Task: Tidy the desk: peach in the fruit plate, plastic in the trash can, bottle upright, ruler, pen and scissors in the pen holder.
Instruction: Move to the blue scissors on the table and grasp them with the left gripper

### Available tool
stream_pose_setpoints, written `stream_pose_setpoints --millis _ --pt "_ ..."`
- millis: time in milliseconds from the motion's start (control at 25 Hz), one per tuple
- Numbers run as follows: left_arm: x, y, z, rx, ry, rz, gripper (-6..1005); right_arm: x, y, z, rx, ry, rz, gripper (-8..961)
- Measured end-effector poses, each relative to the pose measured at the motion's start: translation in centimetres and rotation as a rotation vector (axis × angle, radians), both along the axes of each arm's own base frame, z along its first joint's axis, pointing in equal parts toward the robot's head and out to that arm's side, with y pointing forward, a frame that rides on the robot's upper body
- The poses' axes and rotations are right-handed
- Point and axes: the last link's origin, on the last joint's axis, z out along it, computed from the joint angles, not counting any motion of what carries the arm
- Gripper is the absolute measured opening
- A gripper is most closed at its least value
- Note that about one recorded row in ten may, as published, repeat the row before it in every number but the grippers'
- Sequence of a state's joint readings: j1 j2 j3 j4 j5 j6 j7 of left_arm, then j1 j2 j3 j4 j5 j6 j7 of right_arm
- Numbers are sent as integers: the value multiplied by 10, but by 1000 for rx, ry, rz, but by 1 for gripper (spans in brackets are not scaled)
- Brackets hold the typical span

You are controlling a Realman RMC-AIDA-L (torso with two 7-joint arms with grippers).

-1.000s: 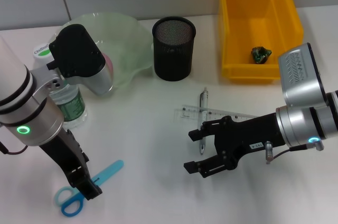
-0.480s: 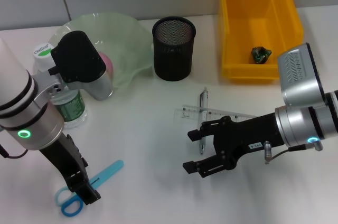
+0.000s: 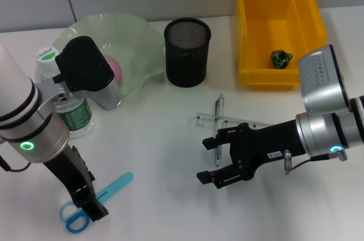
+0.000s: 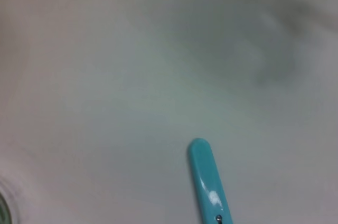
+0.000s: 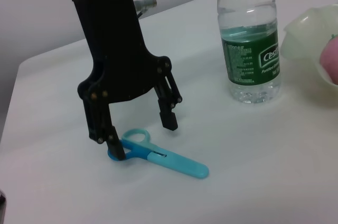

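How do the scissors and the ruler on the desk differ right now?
The scissors are opaque blue with loop handles; the ruler is a clear, flat strip. The scissors lie near the robot's left side with the open left gripper straddling their handles; the ruler lies toward the right, crossing the pen, with no gripper on it. Both lie flat on the desk, outside the pen holder.

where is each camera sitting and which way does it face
Head view: on the robot's head, looking down at the desk; both arms show, left gripper over the scissors, right gripper open near the ruler.
Left wrist view: on the left wrist, close above the desk; the scissors' tip and the bottle's edge show, none of the robot's body.
Right wrist view: on the right wrist, facing across the desk at the left gripper, scissors and upright bottle.
All three share the scissors.
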State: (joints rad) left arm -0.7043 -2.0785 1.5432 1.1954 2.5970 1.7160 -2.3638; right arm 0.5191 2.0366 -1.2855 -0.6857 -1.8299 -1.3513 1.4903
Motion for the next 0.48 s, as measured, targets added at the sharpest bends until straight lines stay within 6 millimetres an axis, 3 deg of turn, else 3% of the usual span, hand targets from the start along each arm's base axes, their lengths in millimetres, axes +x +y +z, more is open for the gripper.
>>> stream_pose_setpoints --millis 480 --pt "-1 0 -1 -6 0 -9 810 1 0 -1 4 -1 -5 828"
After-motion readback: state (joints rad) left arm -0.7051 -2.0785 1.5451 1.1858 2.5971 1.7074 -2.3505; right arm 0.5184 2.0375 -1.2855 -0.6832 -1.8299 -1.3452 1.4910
